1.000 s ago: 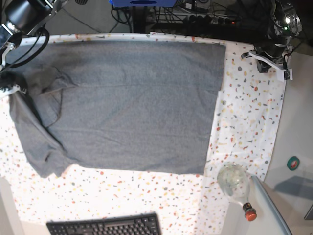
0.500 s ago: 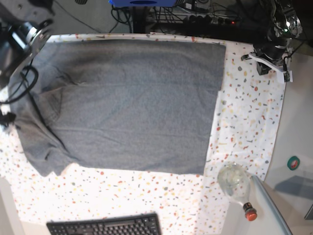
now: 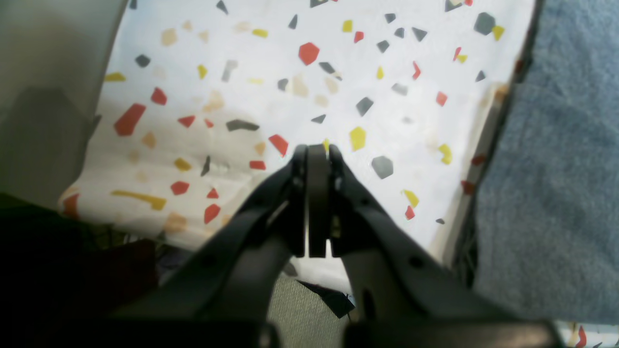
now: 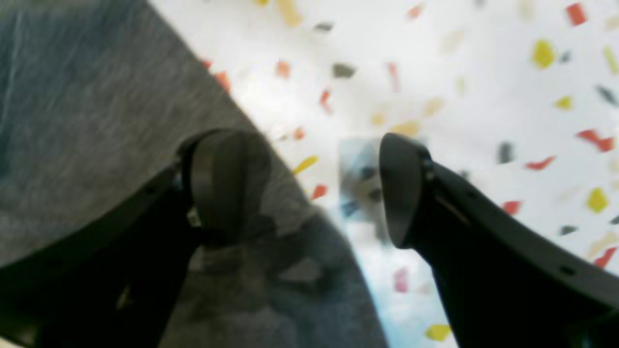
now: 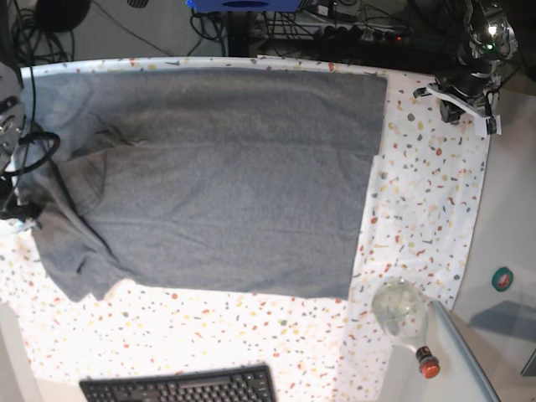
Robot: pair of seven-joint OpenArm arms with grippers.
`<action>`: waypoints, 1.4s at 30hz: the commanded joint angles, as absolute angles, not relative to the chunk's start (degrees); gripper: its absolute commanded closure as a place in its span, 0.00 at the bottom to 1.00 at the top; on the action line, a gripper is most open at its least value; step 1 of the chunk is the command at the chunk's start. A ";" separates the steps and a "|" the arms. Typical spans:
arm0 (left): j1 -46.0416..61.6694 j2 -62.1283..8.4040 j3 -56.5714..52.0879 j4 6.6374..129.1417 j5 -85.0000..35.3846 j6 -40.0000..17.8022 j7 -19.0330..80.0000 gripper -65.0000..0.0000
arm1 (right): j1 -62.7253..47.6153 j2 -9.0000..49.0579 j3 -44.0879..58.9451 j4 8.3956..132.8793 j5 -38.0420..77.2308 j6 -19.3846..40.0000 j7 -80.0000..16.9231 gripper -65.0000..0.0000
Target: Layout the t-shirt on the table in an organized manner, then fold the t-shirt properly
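Observation:
The heather-grey t-shirt [image 5: 226,176] lies spread flat on the speckled table [image 5: 419,193], with its left sleeve end bunched and creased near the left edge. My right gripper [image 4: 314,193] is open over the shirt's edge [image 4: 96,121]; one finger [image 4: 227,183] is above the cloth, the other [image 4: 401,188] above bare table [image 4: 483,72]. In the base view it sits at the far left edge [image 5: 12,213]. My left gripper [image 3: 312,150] is shut and empty over the table's back right corner [image 5: 461,105], with the shirt [image 3: 556,169] off to its side.
A glass bottle [image 5: 402,314] with a red cap lies at the front right corner mostly on the speckled table cover. A black keyboard [image 5: 180,387] is at the front edge. A green tape roll [image 5: 502,278] is at the right. Cables run behind the table.
My right arm has moved from the back left corner down along the left edge and mostly out of the base view. The bunched sleeve has shifted slightly. The left arm has not moved.

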State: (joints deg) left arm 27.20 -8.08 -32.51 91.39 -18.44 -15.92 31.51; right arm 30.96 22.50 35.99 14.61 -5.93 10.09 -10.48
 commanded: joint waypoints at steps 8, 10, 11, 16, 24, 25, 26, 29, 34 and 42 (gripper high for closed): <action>27.03 -8.75 -32.84 92.18 -18.68 -15.96 30.37 1.00 | 30.99 21.93 35.38 15.43 -5.49 14.20 -10.07 0.37; 27.03 -8.75 -32.84 92.18 -18.68 -15.96 30.37 1.00 | 31.08 21.76 35.47 15.43 -5.49 14.20 -12.09 0.37; 27.03 -8.75 -32.84 92.18 -18.68 -15.96 30.37 1.00 | 31.08 21.76 35.56 15.52 -5.49 14.20 -12.62 0.38; 27.12 -8.75 -32.84 92.18 -18.68 -15.96 30.37 1.00 | 31.08 21.76 35.56 15.52 -5.49 14.11 -13.05 0.71; 26.86 -9.01 -32.84 90.51 -18.68 -15.96 30.37 1.00 | 31.52 21.58 35.56 18.59 -5.49 14.55 -16.40 1.00; 26.86 -9.01 -32.84 90.42 -18.68 -15.96 30.37 1.00 | 31.52 21.58 35.56 19.56 -5.49 14.64 -16.92 1.00; 26.86 -9.01 -32.84 90.42 -18.59 -15.96 30.37 1.00 | 31.52 21.58 35.56 20.62 -5.49 14.64 -17.36 1.00; 25.54 -9.10 -32.57 90.24 -18.42 -15.96 30.37 1.00 | 31.16 21.58 35.56 23.78 -5.49 14.64 -19.47 1.00; 19.47 -9.10 -32.40 90.24 -14.20 -15.96 34.33 1.00 | 28.53 19.38 35.65 32.31 -5.49 17.89 -23.52 1.00; 1.89 -9.19 -31.87 81.01 -12.44 -15.96 43.82 0.87 | 24.13 15.16 35.56 46.99 -5.41 21.58 -31.25 1.00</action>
